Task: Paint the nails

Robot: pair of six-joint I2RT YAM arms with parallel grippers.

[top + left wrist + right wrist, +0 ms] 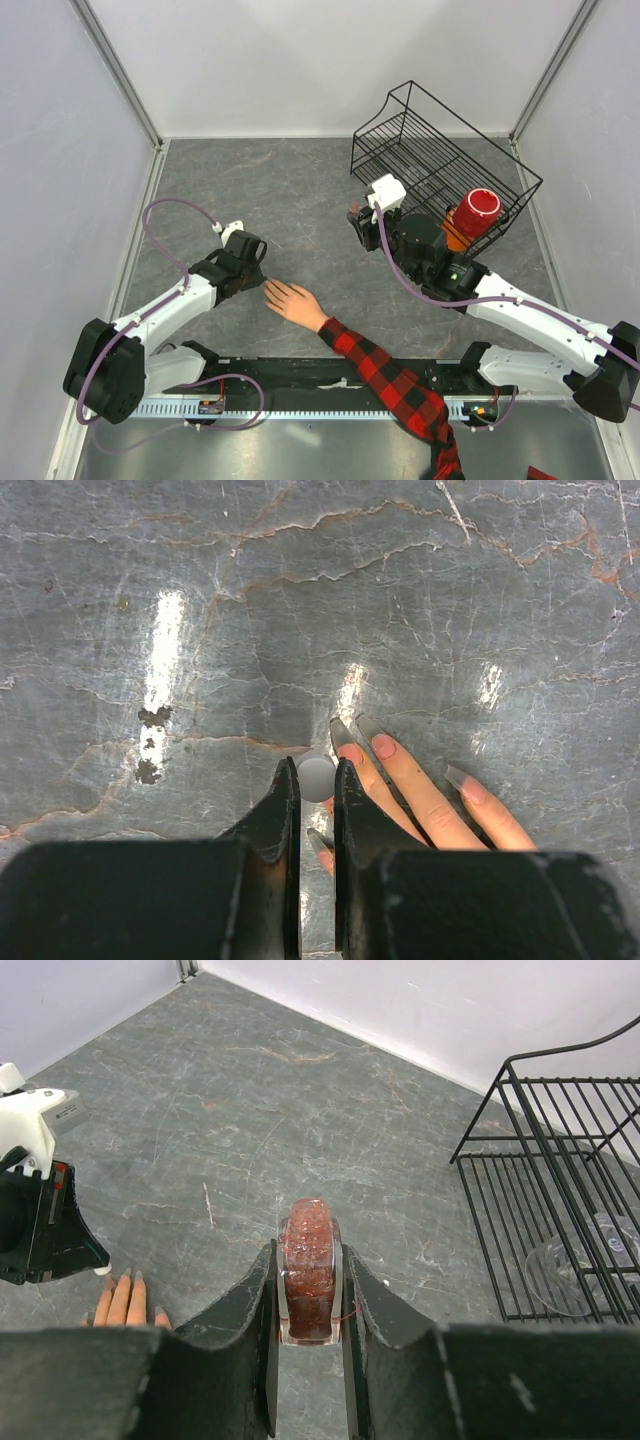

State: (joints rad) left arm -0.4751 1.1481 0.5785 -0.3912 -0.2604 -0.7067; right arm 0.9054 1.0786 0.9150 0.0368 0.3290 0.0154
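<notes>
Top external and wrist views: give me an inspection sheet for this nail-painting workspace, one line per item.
Surface: grey marbled tabletop, with a scuffed patch in the left wrist view.
Job's things: pale hand in a red-and-black plaid sleeve lies flat, fingers spread; long nails, some pinkish, some greyish; dark red glittery bottle, gripped.
Clutter: black wire basket far right; red cup at its near side.
Grippers: left gripper shut on a small white round piece at the fingertips; right gripper shut on the bottle.
Cables: purple cables loop along both arms.
Surroundings: pale walls on three sides.
</notes>
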